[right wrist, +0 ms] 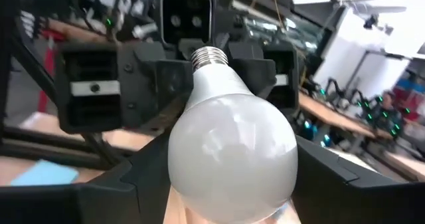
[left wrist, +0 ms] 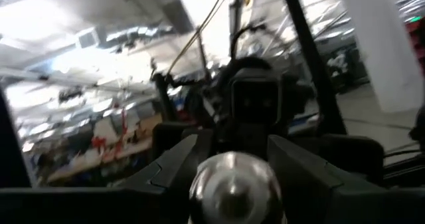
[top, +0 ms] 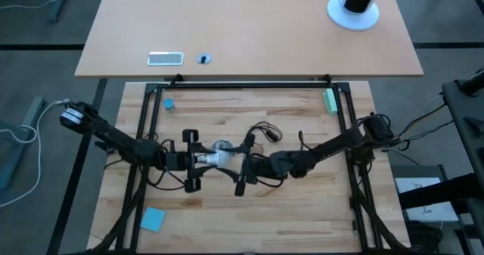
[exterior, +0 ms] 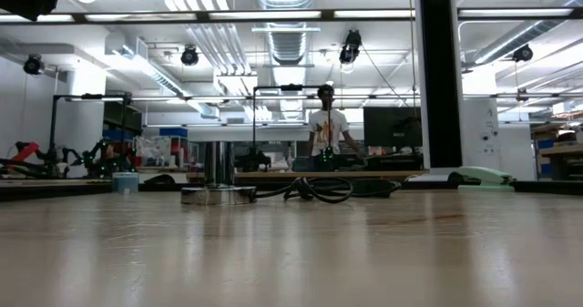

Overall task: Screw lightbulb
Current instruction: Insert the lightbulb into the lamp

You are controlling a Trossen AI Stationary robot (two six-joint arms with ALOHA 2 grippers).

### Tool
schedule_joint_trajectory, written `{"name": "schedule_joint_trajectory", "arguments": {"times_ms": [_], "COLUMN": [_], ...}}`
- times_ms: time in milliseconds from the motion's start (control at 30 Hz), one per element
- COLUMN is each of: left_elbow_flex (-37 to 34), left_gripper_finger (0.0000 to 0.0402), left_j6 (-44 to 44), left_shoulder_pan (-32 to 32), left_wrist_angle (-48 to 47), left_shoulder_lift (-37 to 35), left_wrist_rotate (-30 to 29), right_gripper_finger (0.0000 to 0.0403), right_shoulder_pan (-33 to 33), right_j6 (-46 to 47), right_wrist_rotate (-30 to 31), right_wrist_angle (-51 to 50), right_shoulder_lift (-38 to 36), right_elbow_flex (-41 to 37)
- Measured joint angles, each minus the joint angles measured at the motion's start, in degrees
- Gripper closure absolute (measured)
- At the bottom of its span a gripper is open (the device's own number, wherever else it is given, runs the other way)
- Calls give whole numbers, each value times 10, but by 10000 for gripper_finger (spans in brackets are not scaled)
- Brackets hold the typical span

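the two arms meet nose to nose above the middle of the table. the right tool is clenched on the fat end of the lightbulb, whose threaded base points at the left tool. between that tool's fingers sits that round silvery base; whether they press on it or just flank it i cannot tell.

in my judgement this is a handover: the bulb is passing from the left tool to the right. the next move calls for the left tool letting go and backing off, leaving the bulb in the right one.

a black cord loops on the table just beyond the tools and could snag. a small blue cap lies far left, a green block far right, and a blue pad near left, all well apart from the work.
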Motion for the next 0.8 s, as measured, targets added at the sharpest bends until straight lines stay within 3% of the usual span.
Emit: {"name": "schedule_joint_trajectory", "arguments": {"times_ms": [133,433,800], "left_elbow_flex": [0,0,0], "left_gripper_finger": [214,184,164], "left_j6": [-19,-41,-116], "left_shoulder_pan": [0,0,4], "left_wrist_angle": [-20,-60,-223], "left_shoulder_lift": [1,0,0], "left_wrist_rotate": [-35,-42,-111], "right_gripper_finger": [168,169,169], "right_shoulder_pan": [2,4,4], "right_j6": [19,49,129], "right_wrist_rotate": [24,57,74], "right_wrist_angle": [-41,-145,-372], "right_shoulder_lift": [-8,-28,-58], "right_elbow_flex": [0,0,12]}}
